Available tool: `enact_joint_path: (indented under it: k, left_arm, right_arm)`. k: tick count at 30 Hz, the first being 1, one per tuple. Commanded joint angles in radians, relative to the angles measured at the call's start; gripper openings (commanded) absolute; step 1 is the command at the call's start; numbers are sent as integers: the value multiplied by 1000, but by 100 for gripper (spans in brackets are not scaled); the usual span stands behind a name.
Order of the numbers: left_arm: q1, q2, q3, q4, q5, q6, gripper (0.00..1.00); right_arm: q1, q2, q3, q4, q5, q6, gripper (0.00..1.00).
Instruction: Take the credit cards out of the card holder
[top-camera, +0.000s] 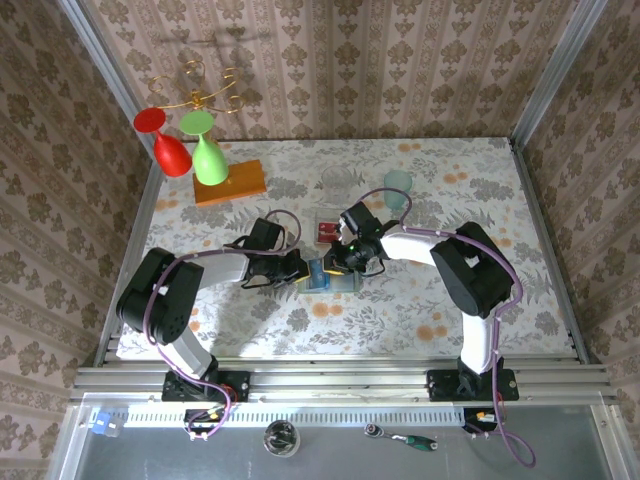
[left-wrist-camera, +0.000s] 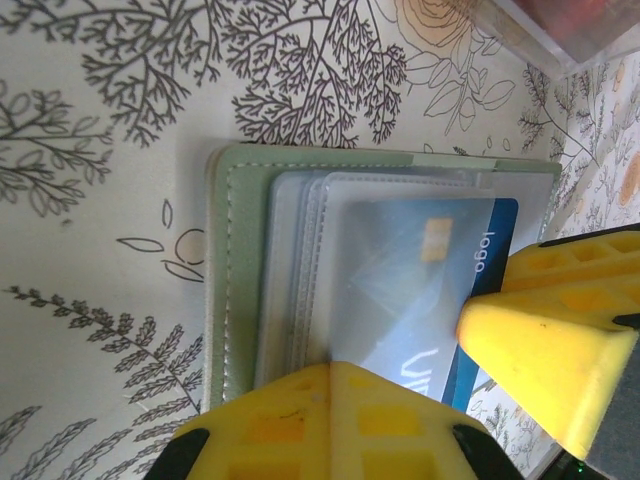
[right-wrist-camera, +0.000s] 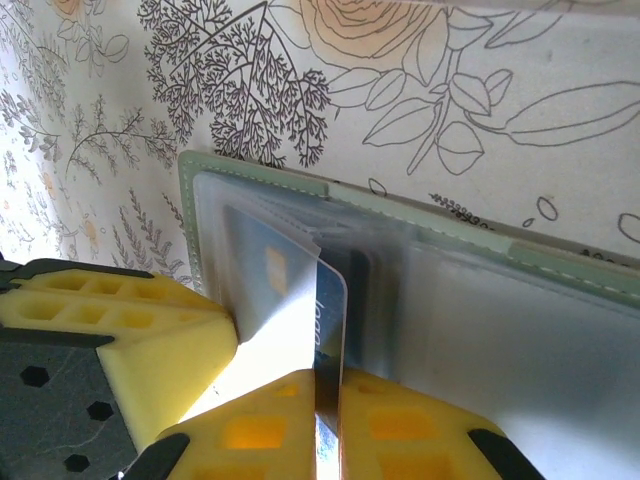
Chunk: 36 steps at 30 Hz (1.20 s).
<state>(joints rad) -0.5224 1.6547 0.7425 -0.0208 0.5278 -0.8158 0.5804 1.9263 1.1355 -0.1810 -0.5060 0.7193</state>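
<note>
Pale grey-green, the card holder (left-wrist-camera: 232, 270) lies open and flat on the floral cloth (left-wrist-camera: 90, 150) at mid-table, between the two arms. Reaching in from the left, the left gripper (left-wrist-camera: 330, 415) is clenched on the holder's edge, apparently pinning it so a card can slide free. From the right, the right gripper (right-wrist-camera: 270, 370) pinches the blue card (right-wrist-camera: 328, 320), which tilts up, partly out of the holder

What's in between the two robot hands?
In the top view, the card holder lies between the left hand and the right hand, with a blue card poking out.
</note>
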Motion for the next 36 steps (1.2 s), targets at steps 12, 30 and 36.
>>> enact_joint_path:
  k: [12, 30, 36]
  left_arm:
    - [-4, 32, 14, -41, -12, 17, 0]
    - [-7, 32, 13, -42, -14, 16, 0]
    - [-7, 34, 13, -41, -14, 14, 0]
  right_arm:
    - [-25, -48, -42, -7, 10, 7, 14]
    - [-27, -55, -51, -7, 10, 5, 14]
    - [-27, -60, -54, -6, 10, 3, 11]
